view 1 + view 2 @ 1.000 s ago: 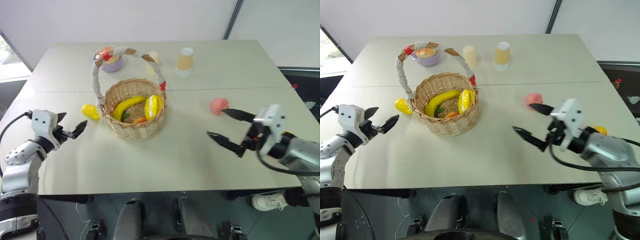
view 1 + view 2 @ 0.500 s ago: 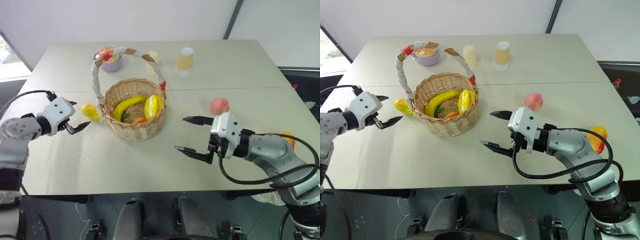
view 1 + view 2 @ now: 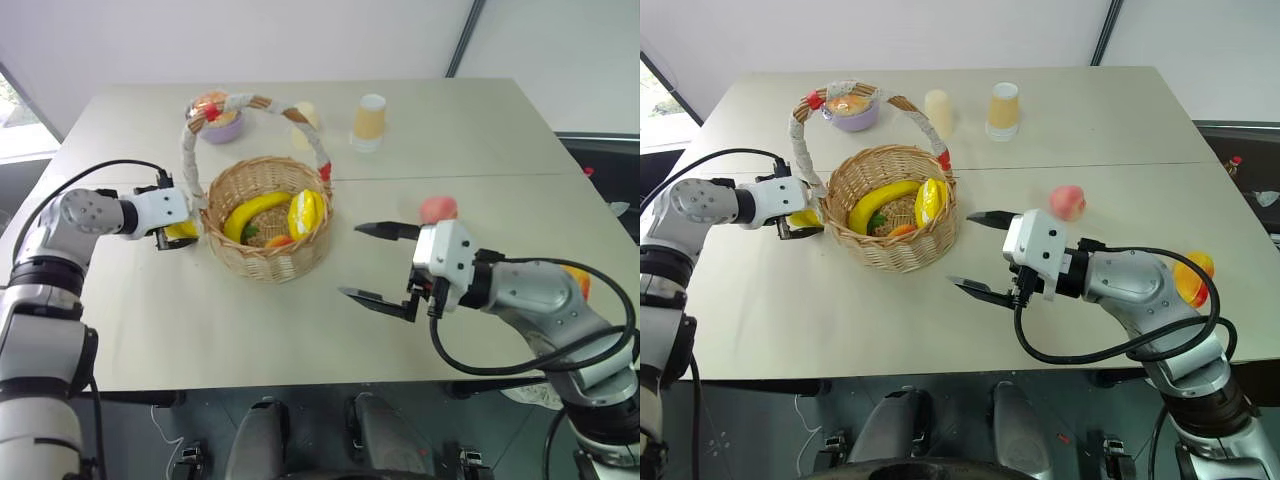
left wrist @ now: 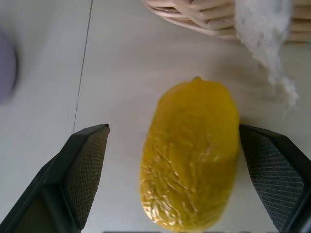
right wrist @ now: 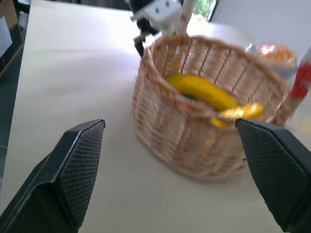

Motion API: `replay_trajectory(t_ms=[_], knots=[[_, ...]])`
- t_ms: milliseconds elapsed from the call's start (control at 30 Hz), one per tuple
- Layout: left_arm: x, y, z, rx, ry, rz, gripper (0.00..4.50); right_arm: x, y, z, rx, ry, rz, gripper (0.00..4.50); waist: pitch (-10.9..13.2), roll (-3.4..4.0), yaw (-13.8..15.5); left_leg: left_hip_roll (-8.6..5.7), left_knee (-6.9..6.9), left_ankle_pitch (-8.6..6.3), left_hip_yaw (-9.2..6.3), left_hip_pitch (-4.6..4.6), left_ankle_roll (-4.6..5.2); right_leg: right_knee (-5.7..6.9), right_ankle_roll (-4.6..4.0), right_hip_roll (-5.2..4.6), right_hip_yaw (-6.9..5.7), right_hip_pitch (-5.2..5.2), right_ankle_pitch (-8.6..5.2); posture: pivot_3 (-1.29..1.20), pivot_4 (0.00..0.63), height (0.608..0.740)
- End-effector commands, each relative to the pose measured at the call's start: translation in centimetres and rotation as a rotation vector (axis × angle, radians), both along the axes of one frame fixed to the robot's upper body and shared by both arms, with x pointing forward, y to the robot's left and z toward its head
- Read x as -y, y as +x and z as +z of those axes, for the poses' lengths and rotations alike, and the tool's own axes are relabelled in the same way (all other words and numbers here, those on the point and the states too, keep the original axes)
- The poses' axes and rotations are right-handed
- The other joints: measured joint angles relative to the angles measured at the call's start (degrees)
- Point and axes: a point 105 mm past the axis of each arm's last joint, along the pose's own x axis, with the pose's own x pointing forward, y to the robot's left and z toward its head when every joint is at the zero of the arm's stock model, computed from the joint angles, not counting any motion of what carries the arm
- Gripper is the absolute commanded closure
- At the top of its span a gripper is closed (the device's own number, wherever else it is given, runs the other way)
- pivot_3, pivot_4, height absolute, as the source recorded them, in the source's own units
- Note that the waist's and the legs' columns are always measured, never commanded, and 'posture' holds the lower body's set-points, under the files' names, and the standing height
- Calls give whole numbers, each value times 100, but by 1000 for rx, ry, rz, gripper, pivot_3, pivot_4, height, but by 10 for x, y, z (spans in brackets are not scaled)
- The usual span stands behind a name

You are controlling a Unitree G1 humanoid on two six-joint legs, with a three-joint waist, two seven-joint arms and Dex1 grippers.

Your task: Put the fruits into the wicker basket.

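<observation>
Left wrist view gives you the lemon (image 4: 190, 155) between the left gripper's (image 4: 180, 184) wide-spread fingers, untouched, its long axis running along them, nub toward the wicker basket (image 3: 268, 222). Your left eye view puts it left of centre, against the basket's left side. Right gripper (image 3: 378, 264), lower right of centre, gapes empty; the peach (image 3: 438, 209) lies behind it.

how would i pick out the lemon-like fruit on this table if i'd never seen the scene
Start at the wicker basket with the tall arched handle, near the middle of the table. Just outside its wall on the robot's left, a small yellow lemon-like fruit lies on the tabletop between the open fingers of the left gripper. Unlike the banana and its yellow neighbour, it is outside the basket.
</observation>
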Motion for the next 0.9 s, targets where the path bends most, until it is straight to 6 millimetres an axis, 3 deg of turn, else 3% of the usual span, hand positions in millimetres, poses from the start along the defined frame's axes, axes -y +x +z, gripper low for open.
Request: replay_trajectory(t_ms=[33, 133, 233, 367, 400, 567, 667, 733, 833, 900], knots=[[-6, 1, 0, -7, 52, 10, 0, -11, -9, 16, 55, 23, 47, 14, 0, 0, 1, 0, 0, 0, 0, 0, 0, 0, 0, 0, 0, 0, 0, 0, 150, 740], [-6, 1, -3, -24, 57, 13, 0, -15, -10, 23, 74, 24, 64, 14, 0, 0, 3, 0, 1, 0, -1, 1, 0, 4, 0, -1, 0, 0, 0, 0, 150, 740], [-8, 0, -5, -43, 50, 21, 737, -17, -11, 24, 77, 18, 79, 0, 0, 0, 1, 0, 2, 0, -1, 3, 0, 6, 0, -1, -1, 1, 0, 0, 150, 740], [-11, -2, -6, -45, 44, 29, 2705, -18, -10, 22, 72, 10, 86, 0, 0, 0, 1, 0, 3, 0, -2, 3, 0, 8, 0, -1, -1, 1, 0, 0, 150, 740], [-14, -2, -4, -35, 52, 38, 2857, -18, -9, 22, 72, 9, 88, 0, 0, 0, 1, 0, 3, 0, -2, 3, 0, 8, 0, -1, -1, 1, 0, 0, 150, 740], [-33, -7, 18, 18, -36, 107, 2865, -19, -8, 20, 74, 6, 94, 0, 0, -2, -36, 1, 4, 0, -2, 2, 0, 10, 0, 0, 0, -2, 0, 0, 150, 740], [-48, -21, 45, 31, -284, 167, 2865, -16, -7, 20, 80, 1, 83, 0, 2, -3, -52, 7, 3, 0, 0, -4, 0, 17, -1, 2, 1, -15, 0, 0, 150, 740], [-51, -42, 68, 7, -522, 158, 2865, -14, -6, 20, 80, 0, 73, 0, 2, -3, -50, 18, 3, 1, -2, -13, 0, 21, -1, 3, 1, -24, -1, 0, 150, 740], [-31, -77, 93, -10, -730, 68, 2865, -10, -4, 21, 77, 0, 64, 0, 2, -3, -37, 38, 4, 1, -6, -17, -1, 24, -2, -4, 6, -31, -1, 0, 150, 740], [-6, -95, 103, -24, -821, 13, 2865, -7, 0, 22, 74, -2, 57, 0, 2, -4, 7, 37, 6, 1, -7, -17, -1, 24, -2, -18, 9, -28, 0, 0, 150, 740]])
